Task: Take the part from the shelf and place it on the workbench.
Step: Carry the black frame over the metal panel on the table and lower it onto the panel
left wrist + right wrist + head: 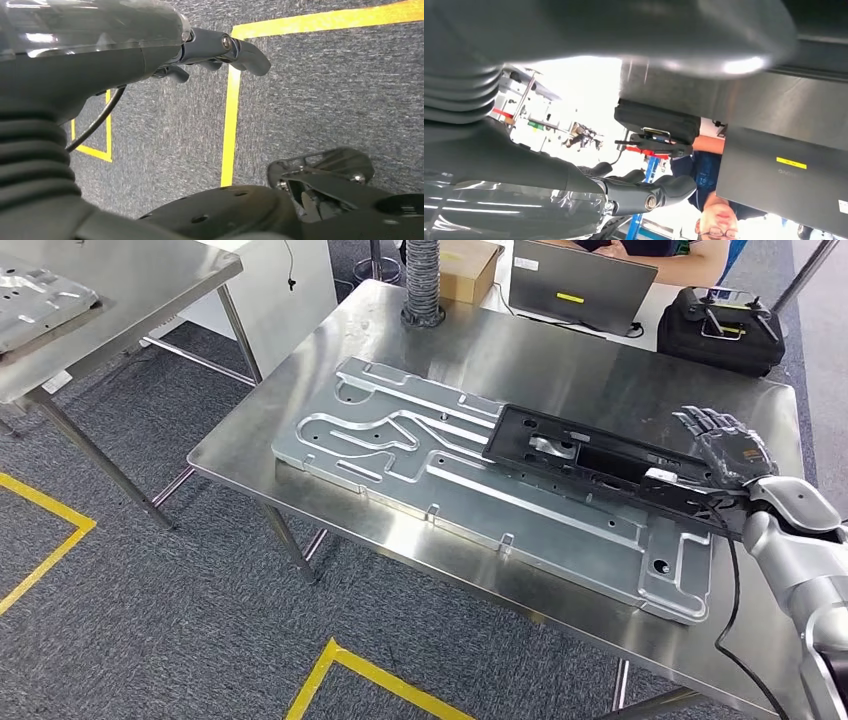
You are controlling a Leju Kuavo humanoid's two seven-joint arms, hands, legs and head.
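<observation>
Black part (600, 462) on silver plate (440, 475), right robot hand (728, 452) spread, over part's end.

Black elongated part (600, 455) lies flat atop silver plate (420, 455) on steel workbench (560, 360).

Grey carpet floor (180, 640) w/ yellow tape lines (45, 505) at 8 and 6 o'clock. Steel workbench (560, 370) fills centre-right; second steel table (130, 290) at 10 o'clock. Ribbed grey hose (422, 280) stands at 12, cardboard box (470, 268) just beside it. Laptop (582, 288) and black case (722, 330) at 1–2 o'clock, a person (680, 252) seated behind. Bright, even light.
</observation>
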